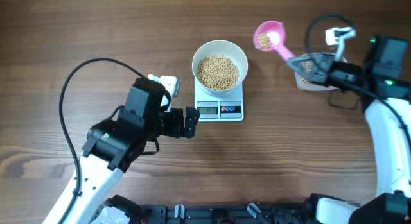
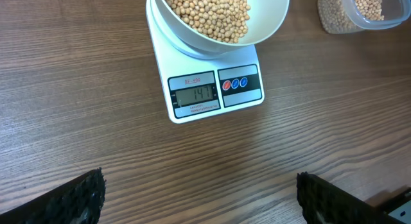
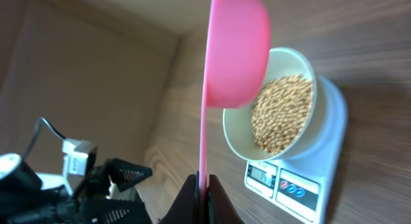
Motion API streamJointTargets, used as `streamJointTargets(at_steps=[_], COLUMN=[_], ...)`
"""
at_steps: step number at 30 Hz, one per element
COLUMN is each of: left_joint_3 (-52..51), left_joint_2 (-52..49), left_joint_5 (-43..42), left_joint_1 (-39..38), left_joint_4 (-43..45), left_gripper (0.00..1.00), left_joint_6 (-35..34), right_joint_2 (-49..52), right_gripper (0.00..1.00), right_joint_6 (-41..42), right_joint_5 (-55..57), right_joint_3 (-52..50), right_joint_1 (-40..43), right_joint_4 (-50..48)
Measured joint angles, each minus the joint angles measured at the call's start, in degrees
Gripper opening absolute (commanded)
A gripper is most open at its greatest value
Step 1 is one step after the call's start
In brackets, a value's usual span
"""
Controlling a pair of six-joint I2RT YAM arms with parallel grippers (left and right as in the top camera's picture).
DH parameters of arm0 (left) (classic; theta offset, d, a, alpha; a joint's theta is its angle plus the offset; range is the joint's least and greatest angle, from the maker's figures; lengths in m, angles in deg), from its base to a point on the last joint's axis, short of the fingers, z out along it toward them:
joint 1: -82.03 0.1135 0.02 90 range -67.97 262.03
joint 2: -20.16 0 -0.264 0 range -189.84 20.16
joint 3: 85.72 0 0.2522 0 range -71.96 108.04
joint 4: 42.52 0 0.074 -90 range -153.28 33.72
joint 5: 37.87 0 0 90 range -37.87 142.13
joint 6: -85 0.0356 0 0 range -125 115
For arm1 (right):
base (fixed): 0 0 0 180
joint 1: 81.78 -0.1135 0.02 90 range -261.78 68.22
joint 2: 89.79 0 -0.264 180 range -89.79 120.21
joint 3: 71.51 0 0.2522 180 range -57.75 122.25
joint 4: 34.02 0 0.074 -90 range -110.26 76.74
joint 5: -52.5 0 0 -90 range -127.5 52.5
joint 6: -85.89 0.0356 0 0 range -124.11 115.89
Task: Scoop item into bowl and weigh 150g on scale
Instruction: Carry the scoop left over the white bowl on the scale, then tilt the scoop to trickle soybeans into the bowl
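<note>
The white bowl (image 1: pixel 220 62) stands on the white scale (image 1: pixel 219 107), heaped with beige beans (image 1: pixel 218 72). In the left wrist view the scale's display (image 2: pixel 194 94) is lit under the bowl (image 2: pixel 218 22). My right gripper (image 1: pixel 307 63) is shut on the handle of a pink scoop (image 1: pixel 268 36), held right of the bowl with a few beans in it. The right wrist view shows the scoop (image 3: pixel 236 51) edge-on beside the bowl (image 3: pixel 276 108), its handle pinched in my right gripper (image 3: pixel 203 185). My left gripper (image 1: pixel 191 123) is open, just left of the scale; its fingertips (image 2: pixel 83 195) are spread over bare wood.
A clear plastic tub (image 1: pixel 313 77) of beans sits at the right under the right arm, seen also as the tub (image 2: pixel 363 11) in the left wrist view. Black cables loop at the far left and upper right. The table is brown wood.
</note>
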Motion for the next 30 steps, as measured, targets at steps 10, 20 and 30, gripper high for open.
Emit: streamJointTargets(at_steps=[10, 20, 30], left_joint_3=[0.0, 0.0, 0.0], left_joint_2=[0.0, 0.0, 0.0], left_joint_5=[0.0, 0.0, 0.0], left_joint_1=[0.0, 0.0, 0.0], left_joint_4=[0.0, 0.0, 0.0], left_gripper=[1.0, 1.0, 1.0], left_joint_6=[0.0, 0.0, 0.0], right_joint_2=[0.0, 0.0, 0.6], right_gripper=[0.04, 0.04, 0.04], right_joint_6=[2.9, -2.6, -8.9], right_joint_5=[25.7, 30.0, 32.9], right_joint_3=[-0.1, -0.1, -0.1], right_joint_1=[-15.8, -19.0, -24.1], right_joint_4=[-5.6, -8.3, -10.0])
